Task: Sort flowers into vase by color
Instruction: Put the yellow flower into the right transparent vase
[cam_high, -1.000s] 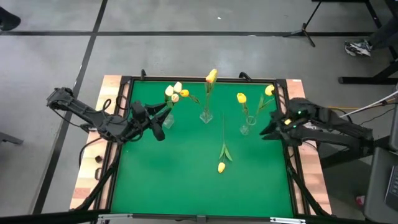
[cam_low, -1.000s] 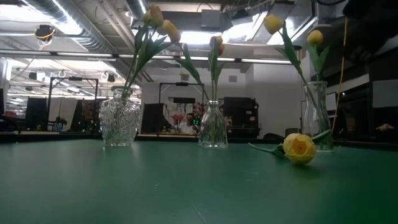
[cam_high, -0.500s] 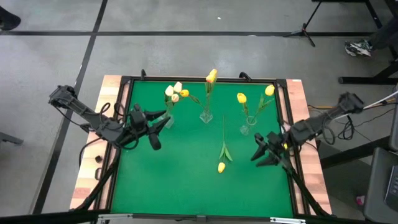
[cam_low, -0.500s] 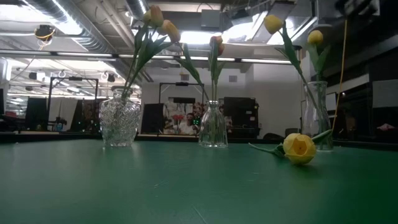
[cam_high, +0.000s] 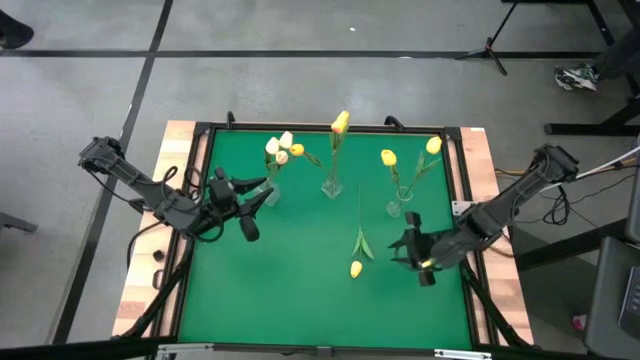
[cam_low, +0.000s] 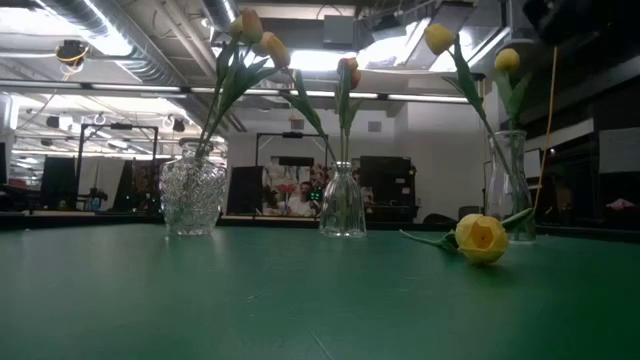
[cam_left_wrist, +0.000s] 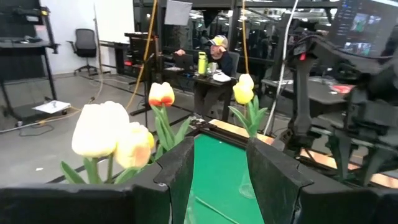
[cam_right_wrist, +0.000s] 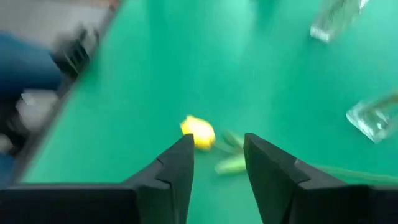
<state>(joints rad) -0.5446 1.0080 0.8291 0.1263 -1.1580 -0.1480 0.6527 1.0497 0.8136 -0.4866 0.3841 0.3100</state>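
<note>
On the green surface (cam_high: 300, 290), nearest the front edge, a single yellow tulip (cam_high: 356, 268) lies flat, right of centre, its bud toward the front and its thin green stem running back toward the vases. In the low view its yellow bud rests on the mat in front of the right-hand vase.

Just to the right of that tulip, toward the right edge, the right tool (cam_high: 412, 250) hovers over the mat, pointed at the flower. In the right wrist view its two dark fingers (cam_right_wrist: 177, 174) stand spread with a clear gap and nothing between them; the yellow bud shows just beyond the gap.

Further back, near the left edge, the left tool (cam_high: 258, 192) sits close beside the cut-glass vase (cam_low: 192, 196). Its fingers (cam_left_wrist: 180, 177) are spread and hold nothing, and the white tulips (cam_left_wrist: 102, 127) show right in front of them.

Along the back of the surface stand three glass vases. The cut-glass one at the back left holds white buds. The narrow middle vase (cam_high: 330, 186) holds an orange-yellow tulip (cam_high: 340, 123) and a yellow one. The tall vase (cam_high: 395, 205) toward the back right holds two yellow tulips (cam_high: 388, 157).

Beyond the surface, in the left wrist view, a person (cam_left_wrist: 219, 59) sits at a desk.
</note>
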